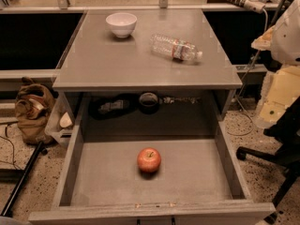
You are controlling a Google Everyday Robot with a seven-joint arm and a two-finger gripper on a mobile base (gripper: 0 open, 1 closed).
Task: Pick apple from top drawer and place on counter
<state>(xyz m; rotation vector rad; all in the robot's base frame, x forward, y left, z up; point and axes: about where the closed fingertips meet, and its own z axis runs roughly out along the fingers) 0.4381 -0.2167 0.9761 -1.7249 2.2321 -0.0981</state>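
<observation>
The apple [149, 160], red with yellowish patches, sits on the flat bottom of the open top drawer [70, 163], near its middle and slightly toward the front. The drawer is pulled fully out toward the camera. The counter [117, 64] is the grey top above and behind it. My open right gripper is in view; its cream fingers and white parts of my arm [281, 88] show at the right edge, right of the cabinet and above the drawer's right wall. Nothing touches the apple.
A white bowl [121, 24] stands at the counter's back left. A clear plastic bottle [175, 48] lies on its side at the back right. A brown bag [33, 111] sits on the floor at left, a chair base [272, 158] at right.
</observation>
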